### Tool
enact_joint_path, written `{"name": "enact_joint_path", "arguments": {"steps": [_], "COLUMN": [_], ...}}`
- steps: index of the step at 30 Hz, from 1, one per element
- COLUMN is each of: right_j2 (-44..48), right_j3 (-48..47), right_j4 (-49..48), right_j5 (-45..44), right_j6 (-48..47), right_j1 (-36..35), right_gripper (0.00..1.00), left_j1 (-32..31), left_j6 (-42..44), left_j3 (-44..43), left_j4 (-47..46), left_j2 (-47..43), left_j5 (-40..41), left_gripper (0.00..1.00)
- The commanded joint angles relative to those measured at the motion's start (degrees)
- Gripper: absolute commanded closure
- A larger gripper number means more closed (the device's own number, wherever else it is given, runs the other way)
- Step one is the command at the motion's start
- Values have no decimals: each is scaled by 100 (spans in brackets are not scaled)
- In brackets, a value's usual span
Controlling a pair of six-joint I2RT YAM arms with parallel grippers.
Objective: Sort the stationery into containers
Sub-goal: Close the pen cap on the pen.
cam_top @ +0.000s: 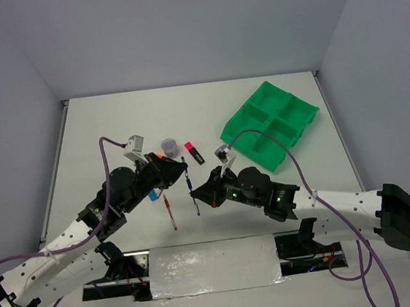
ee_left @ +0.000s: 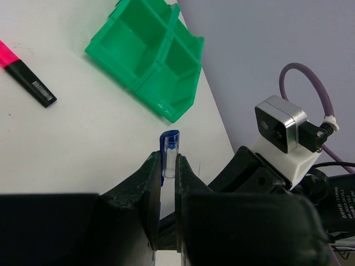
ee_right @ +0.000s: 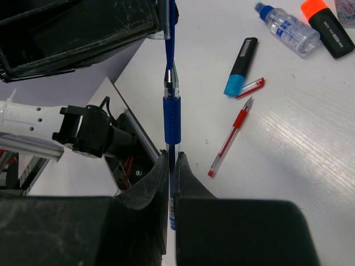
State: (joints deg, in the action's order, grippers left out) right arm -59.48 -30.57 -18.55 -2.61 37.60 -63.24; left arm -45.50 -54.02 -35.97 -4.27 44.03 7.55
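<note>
- The left claw [ee_left: 168,166] was shut tight on one end of the blue pen [ee_right: 172,113]. A clear bit with a blue clip stuck out past its fingers.
- A black highlighter with a blue end [ee_right: 240,67] lay on the white table [cam_top: 113,119], just beside the left claw. A small red piece [ee_right: 252,86] lay right by its blue end.
- The red pen [cam_top: 170,214] lay flat on the table a little nearer the arms, apart from the blue pen.
- A clear tube with a blue cap [ee_right: 288,23] and a black highlighter with an orange end [ee_right: 327,27] lay side by side, farther back on the table.
- The small grey round piece [cam_top: 168,144] sat behind the left claw, close to the pink highlighter.
- The blue pen hung in the air between the two claws, near the middle of the table. It was not in the tray.
- A black highlighter with a pink end [cam_top: 194,153] lay on the table just to the right of the grey piece.
- The right claw [ee_right: 172,158] was shut tight on the other part of the blue pen, below its dark blue grip. So both claws held the same pen.
- The green tray [cam_top: 273,120] sat at the far right of the table, well apart from the pens. It had four square boxes. I could see no pens in them.
</note>
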Motion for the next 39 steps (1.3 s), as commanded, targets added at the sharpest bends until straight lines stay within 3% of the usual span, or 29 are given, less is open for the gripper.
{"name": "enact_joint_path", "arguments": {"steps": [1,39], "right_j2": [95,121], "right_j3": [-274,-459], "right_j4": [-132,149], "right_j5": [-161,-178], "right_j6": [-78,-87], "right_j1": [-21,49], "right_gripper": [100,100], "left_j1": [-30,-30], "left_j6": [129,304], "left_j3": [54,248], "left_j4": [-329,-619], "left_j2": [-53,-149], "left_j5": [-87,-184], "left_gripper": [100,100]}}
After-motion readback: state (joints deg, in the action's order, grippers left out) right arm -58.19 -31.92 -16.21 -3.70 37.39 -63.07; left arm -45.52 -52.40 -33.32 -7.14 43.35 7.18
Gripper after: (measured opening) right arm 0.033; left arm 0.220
